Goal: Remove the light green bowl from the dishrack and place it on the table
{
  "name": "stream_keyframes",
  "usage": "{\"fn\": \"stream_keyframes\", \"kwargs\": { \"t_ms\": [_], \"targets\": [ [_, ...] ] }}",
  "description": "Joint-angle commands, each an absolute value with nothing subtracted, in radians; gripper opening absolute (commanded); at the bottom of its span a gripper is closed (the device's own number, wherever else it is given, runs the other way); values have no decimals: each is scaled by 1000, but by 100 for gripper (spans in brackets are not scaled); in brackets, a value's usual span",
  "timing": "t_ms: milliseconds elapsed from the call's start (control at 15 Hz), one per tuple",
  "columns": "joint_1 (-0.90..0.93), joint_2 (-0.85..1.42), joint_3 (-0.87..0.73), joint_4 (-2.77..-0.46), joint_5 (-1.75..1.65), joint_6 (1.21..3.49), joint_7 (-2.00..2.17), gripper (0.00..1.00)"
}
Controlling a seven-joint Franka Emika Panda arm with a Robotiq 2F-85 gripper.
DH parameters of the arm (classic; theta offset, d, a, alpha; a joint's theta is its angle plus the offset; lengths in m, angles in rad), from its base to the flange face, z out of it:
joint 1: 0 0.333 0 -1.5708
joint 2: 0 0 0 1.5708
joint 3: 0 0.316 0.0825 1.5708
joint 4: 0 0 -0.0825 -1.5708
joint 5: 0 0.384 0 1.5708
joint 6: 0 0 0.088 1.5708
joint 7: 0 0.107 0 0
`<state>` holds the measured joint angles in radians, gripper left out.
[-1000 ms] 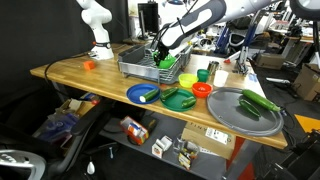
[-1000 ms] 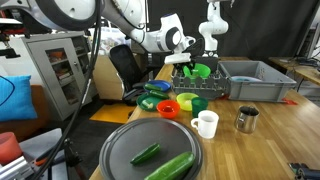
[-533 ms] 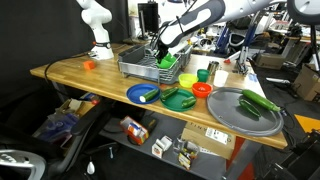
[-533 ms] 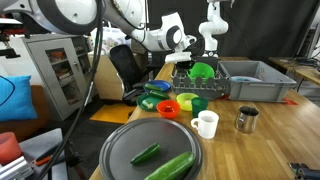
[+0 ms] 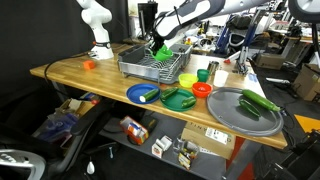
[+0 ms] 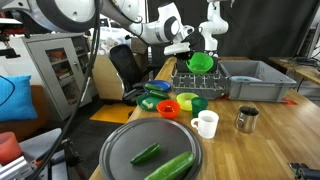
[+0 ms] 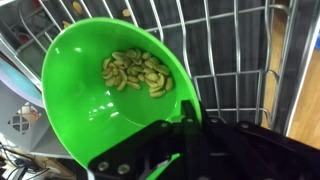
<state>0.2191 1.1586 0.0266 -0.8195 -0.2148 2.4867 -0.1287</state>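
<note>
claw: wrist view, bottom centre, the claw [image 7: 188, 118] is clenched on the near rim of the light green bowl [image 7: 108, 88], one finger inside the wall, one outside
bowl: fills left half of wrist view; heap of small pale pieces in the bottom, cannot tell what they are
bowl pose: in both exterior views the bowl [image 5: 161, 50] [image 6: 202, 62] hangs tilted from the claw [image 5: 154, 43], over the dishrack [image 5: 138, 66], looks clear of the wires
rack: grey wires of the dishrack [image 7: 232, 58] run behind the bowl, top and right of wrist view
near clutter: round grey tray [image 6: 118, 150] with cucumbers, white mug [image 6: 205, 124], metal cup [image 6: 246, 119], orange bowl [image 6: 168, 107], all on the worktop [image 6: 265, 135] between camera and rack
free wood: worktop [image 5: 82, 76], centre left of an exterior view, beside the rack
step: judged as lift-out done or nearly done; carry and set-down not yet done
progress: roughly halfway
next move: shift sideways off the rack to bare wood, level the bowl so the pieces stay in, lower until the base sits flat, then let go
risk: rim-only pinch plus tilt, so the bowl may swing or spill; the rack's side could catch the base if it travels low
</note>
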Motion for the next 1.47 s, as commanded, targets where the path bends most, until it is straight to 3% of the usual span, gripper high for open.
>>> {"fn": "stream_keyframes", "kwargs": {
  "t_ms": [0,600,1400],
  "targets": [
    [251,1124,-13,-830,-257,2507,-102,1],
    [358,965,-204,-1005,-362,2424,151,1],
    [415,585,-346,-1593,-435,2335,787,1]
  ]
}}
